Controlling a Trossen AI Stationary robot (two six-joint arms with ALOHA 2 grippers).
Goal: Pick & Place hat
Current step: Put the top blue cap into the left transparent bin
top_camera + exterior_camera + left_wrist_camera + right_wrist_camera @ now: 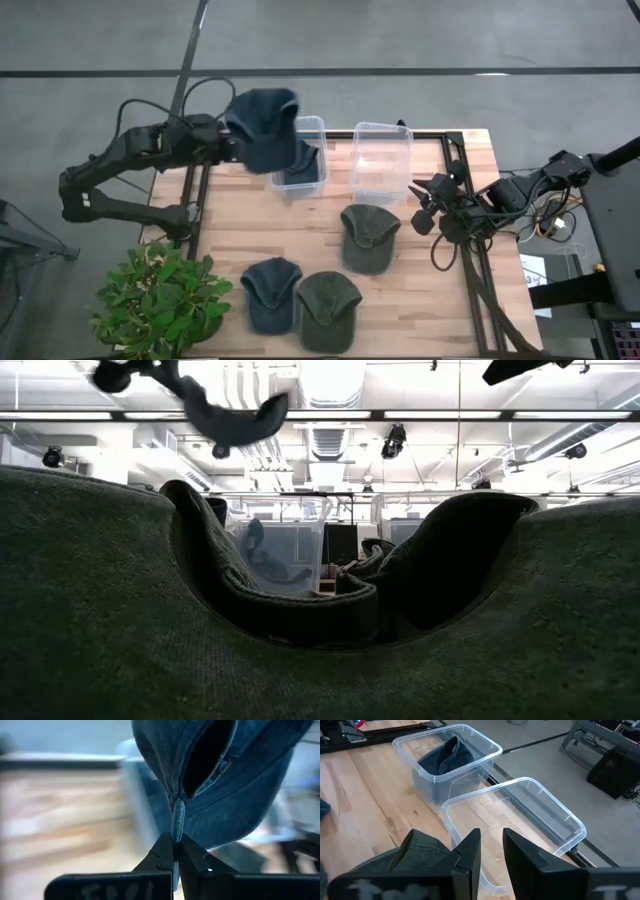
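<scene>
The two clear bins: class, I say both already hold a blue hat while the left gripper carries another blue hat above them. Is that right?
Not quite. Only the left bin holds a blue hat; the right bin is empty, as the right wrist view shows. The left gripper does carry another blue hat above them.

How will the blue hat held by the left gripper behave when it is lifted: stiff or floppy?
Probably floppy: the blue hat droops and folds from the left gripper, pinched by one edge. It seems light, since a thin fabric pinch holds it. It may swing when moved.
</scene>
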